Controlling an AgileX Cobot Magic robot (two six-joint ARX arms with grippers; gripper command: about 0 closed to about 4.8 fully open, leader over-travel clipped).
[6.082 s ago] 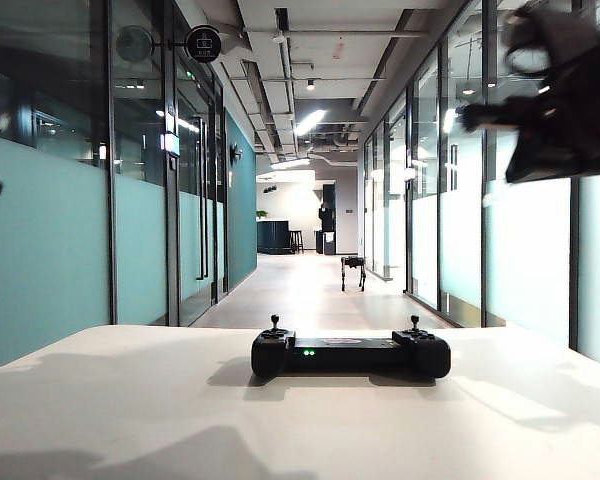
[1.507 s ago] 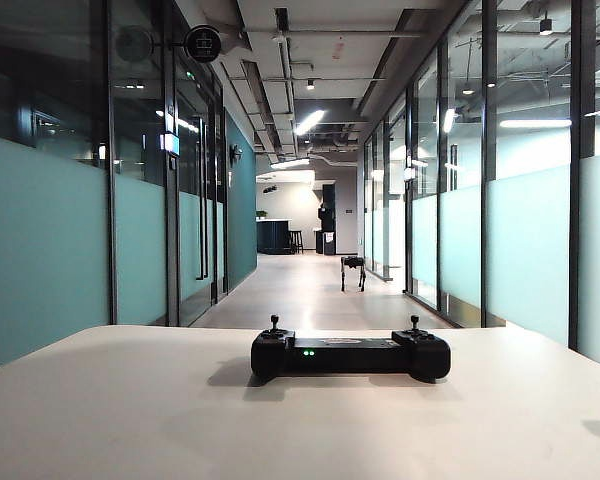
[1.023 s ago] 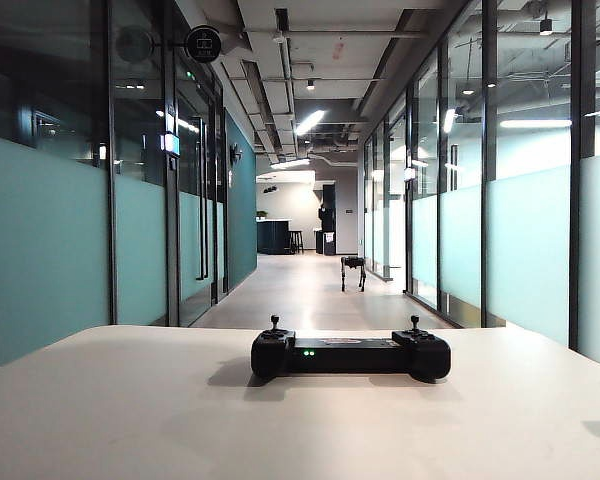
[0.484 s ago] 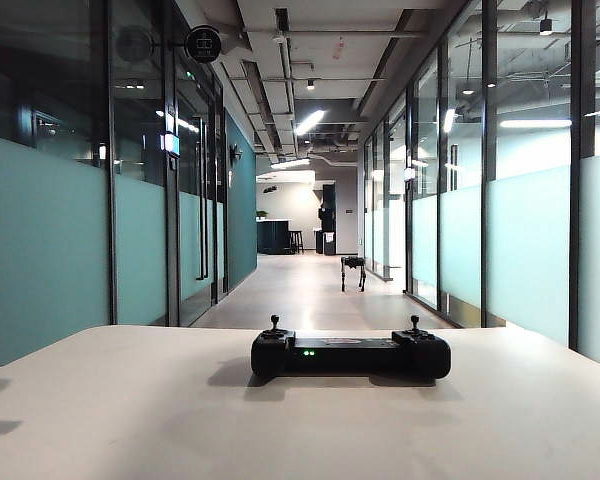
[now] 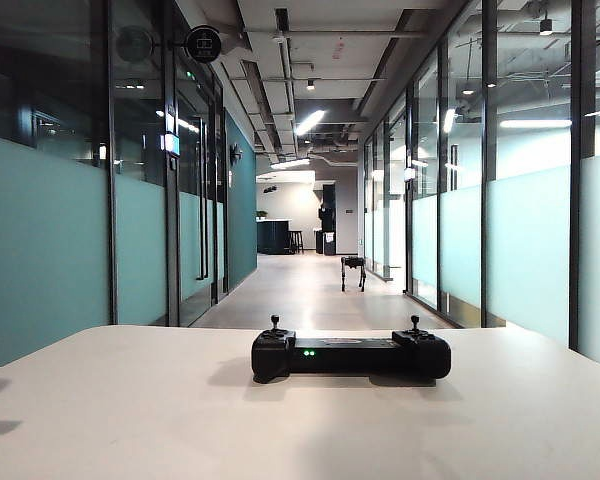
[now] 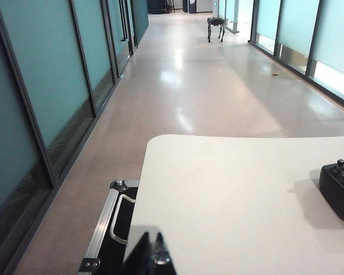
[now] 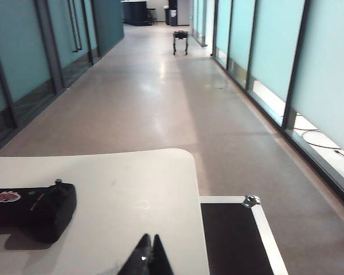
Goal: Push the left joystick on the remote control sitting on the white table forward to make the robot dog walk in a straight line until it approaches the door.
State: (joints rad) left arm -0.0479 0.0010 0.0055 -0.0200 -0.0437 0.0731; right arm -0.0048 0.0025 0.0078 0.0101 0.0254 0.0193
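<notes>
Both grippers are being held pressed together, empty: left gripper (image 6: pixel 153 252) and right gripper (image 7: pixel 147 252), apart from the remote control (image 5: pixel 350 354). It is being supported at centre frame on the white table (image 5: pixel 130 410); the robot dog (image 5: pixel 353 271) is being seen far down the corridor.

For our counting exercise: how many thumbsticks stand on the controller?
2: the left thumbstick at the controller's left end, the right thumbstick at its right end. None looks hidden.
</notes>
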